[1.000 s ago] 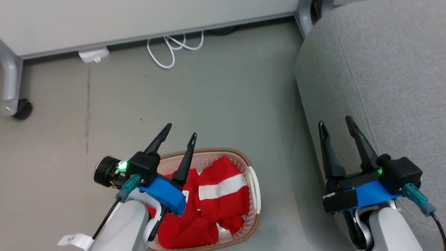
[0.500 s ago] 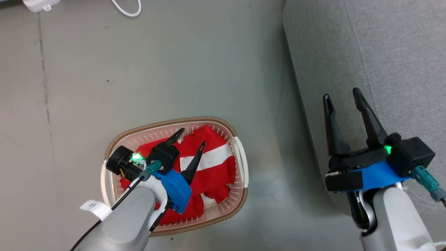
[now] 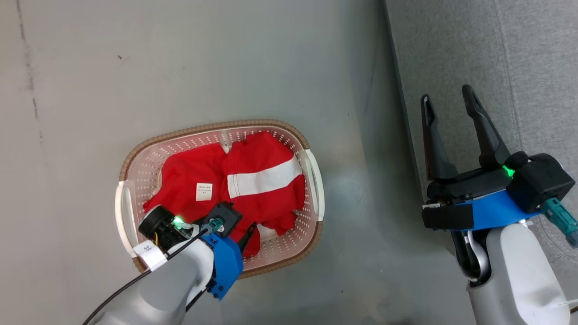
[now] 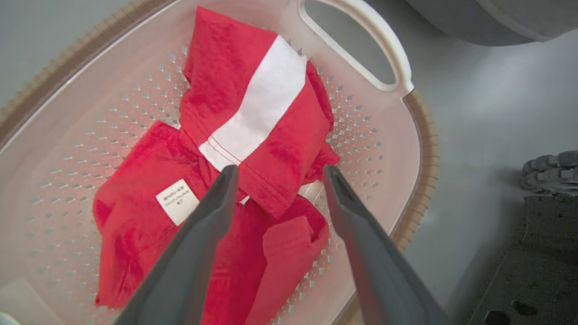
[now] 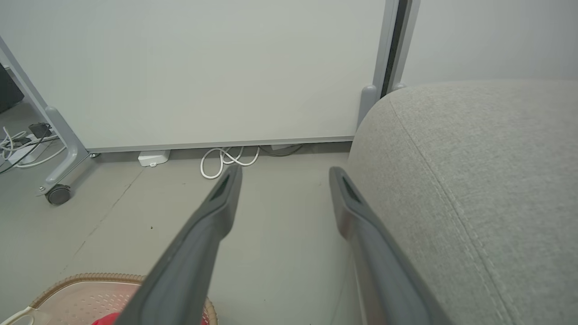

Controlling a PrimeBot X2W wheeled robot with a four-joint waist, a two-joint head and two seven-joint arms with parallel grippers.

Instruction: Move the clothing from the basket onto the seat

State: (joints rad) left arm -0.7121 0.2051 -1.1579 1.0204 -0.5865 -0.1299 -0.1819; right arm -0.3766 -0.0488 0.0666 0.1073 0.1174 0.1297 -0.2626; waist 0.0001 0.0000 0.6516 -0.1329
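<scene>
Left fingers (image 4: pixel 198 243) apart over red clothing (image 4: pixel 280 158) in basket (image 4: pixel 424 149), tips poss. on fabric; right fingers (image 3: pixel 433 140) apart nr seat (image 3: pixel 519 45).

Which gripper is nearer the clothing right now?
Left. The left gripper hangs open right above the clothing in the basket; the right gripper is open far off by the seat.

Smooth grey floor (image 3: pixel 203 58) with a faint dark seam (image 3: pixel 29 76) at upper left. Right wrist view: pale wall panel (image 5: pixel 203 67) across the top, coiled white cable (image 5: pixel 226 161) below it at centre, black caster wheel (image 5: pixel 58 194) at left
</scene>
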